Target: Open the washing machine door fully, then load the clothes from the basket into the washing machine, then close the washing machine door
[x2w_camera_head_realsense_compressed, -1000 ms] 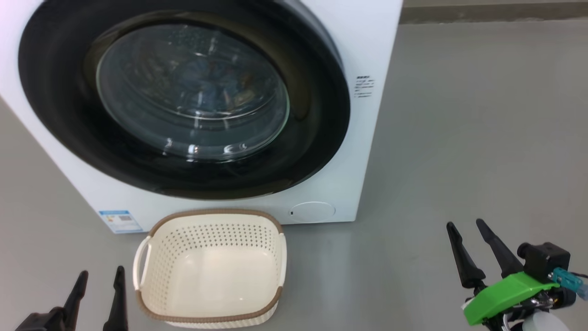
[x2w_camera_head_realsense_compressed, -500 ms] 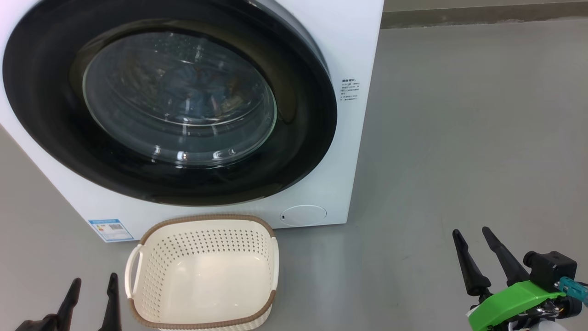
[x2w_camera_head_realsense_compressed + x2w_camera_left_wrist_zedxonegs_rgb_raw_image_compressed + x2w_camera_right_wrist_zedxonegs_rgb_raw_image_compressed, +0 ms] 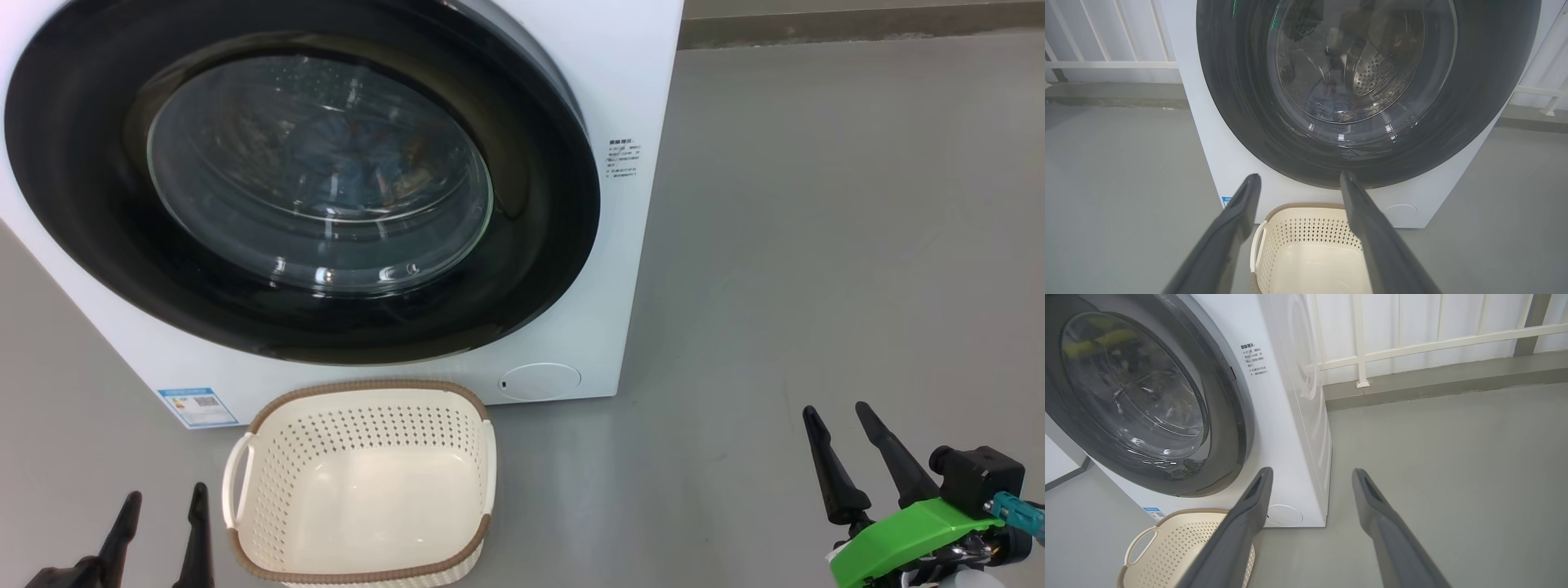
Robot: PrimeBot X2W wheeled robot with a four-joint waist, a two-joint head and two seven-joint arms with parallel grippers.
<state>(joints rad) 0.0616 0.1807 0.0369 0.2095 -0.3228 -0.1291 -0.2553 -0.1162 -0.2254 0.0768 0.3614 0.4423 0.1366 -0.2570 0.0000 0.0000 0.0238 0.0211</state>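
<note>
The washing machine (image 3: 645, 65) stands on the grey floor (image 3: 816, 245), and everything else is placed from it. The washing machine door (image 3: 531, 245) lies shut against its front, black rim flush with the white panel. Behind the bulging glass, inside the drum, the clothes (image 3: 351, 155) show dimly as a bluish heap with a brownish-orange patch; reflections blur them too much to tell the two garments apart. The basket (image 3: 359, 384) sits on the floor just in front of the machine, below the lower edge of the door, its far rim close to the white front but not clearly touching it, and its cream bottom lies bare. On the machine's lower front a blue label sticker (image 3: 198, 406) is at the left corner and a small round flap (image 3: 539, 380) at the right. The left hand (image 3: 166, 492) hangs in front of the machine's left corner, beside the basket's left handle, fingers spread wide and holding nothing. The right hand (image 3: 834, 408) hangs well off the machine's right side over bare floor, fingers likewise spread and free. Behind the machine runs a white railing (image 3: 1412, 343).
</note>
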